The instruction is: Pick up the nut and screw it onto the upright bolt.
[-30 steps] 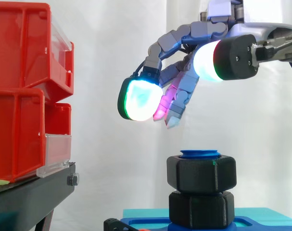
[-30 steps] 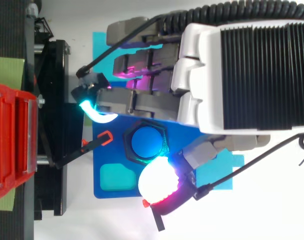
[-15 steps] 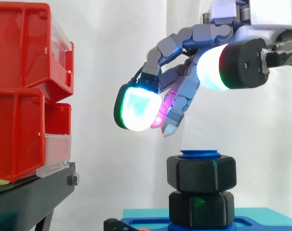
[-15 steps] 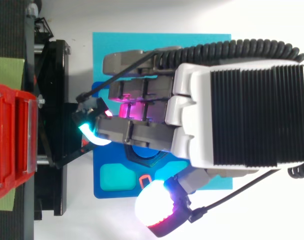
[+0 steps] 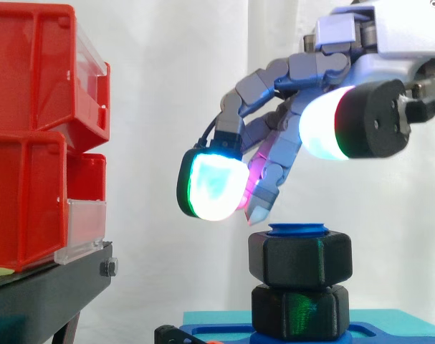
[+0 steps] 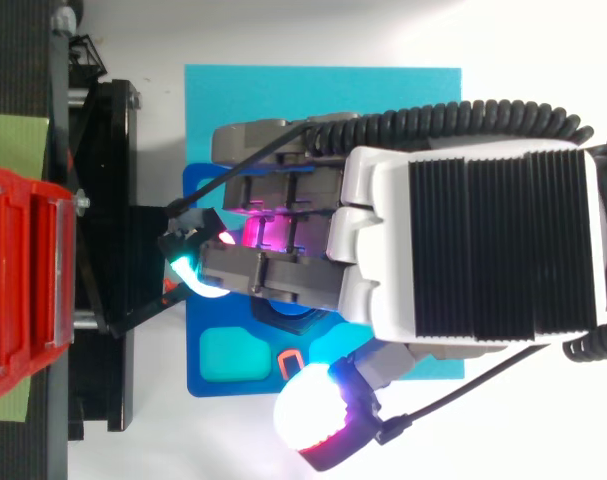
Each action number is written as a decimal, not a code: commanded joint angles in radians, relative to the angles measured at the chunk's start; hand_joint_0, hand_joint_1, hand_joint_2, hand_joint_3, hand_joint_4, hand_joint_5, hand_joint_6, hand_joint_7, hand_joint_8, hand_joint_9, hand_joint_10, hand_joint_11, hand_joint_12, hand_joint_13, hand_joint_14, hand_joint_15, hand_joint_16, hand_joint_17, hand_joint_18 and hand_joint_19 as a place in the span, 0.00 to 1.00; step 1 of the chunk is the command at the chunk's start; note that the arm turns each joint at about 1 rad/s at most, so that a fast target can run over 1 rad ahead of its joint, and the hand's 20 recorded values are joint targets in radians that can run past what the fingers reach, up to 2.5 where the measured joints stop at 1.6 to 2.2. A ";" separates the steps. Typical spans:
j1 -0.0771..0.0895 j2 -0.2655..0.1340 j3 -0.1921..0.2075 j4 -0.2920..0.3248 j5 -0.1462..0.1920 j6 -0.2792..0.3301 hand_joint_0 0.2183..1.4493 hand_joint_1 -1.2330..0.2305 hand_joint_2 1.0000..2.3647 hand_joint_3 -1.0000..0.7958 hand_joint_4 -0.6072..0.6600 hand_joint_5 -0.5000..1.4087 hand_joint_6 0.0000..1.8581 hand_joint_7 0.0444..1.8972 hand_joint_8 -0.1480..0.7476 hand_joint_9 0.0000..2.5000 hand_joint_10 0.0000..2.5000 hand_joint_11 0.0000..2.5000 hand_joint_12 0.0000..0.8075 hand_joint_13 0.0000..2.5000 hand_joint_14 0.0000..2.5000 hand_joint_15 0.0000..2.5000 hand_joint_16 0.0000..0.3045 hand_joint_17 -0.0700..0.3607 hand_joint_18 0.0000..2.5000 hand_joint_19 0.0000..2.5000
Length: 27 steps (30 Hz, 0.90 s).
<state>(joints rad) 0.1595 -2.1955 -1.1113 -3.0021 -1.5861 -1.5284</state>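
No writing, number or sign can be read anywhere; the red bins [image 5: 24, 201] and the blue base plate [image 6: 194, 375] carry no legible print.

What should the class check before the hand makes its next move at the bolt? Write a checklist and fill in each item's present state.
1. Hand empty: ok, its fingers are relaxed and hold nothing.
2. Hand clear of the upper nut: ok, the side view shows a gap under the fingertips.
3. Upper nut on the bolt: ok, the blue bolt top shows just above it.
4. Bolt upright: ok.
5. Upper nut tight against the lower nut: cannot tell.
6. Hand centred over the bolt: cannot tell, since in the top view the hand covers most of it.
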 commanded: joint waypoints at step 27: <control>-0.011 0.000 -0.047 0.048 -0.003 0.010 0.23 0.60 0.00 0.28 0.69 0.25 0.27 0.54 0.43 0.41 0.00 0.00 0.21 0.35 0.00 0.00 0.04 0.23 0.19 0.00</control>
<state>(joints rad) 0.1522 -2.1952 -1.1581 -2.9542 -1.5885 -1.5187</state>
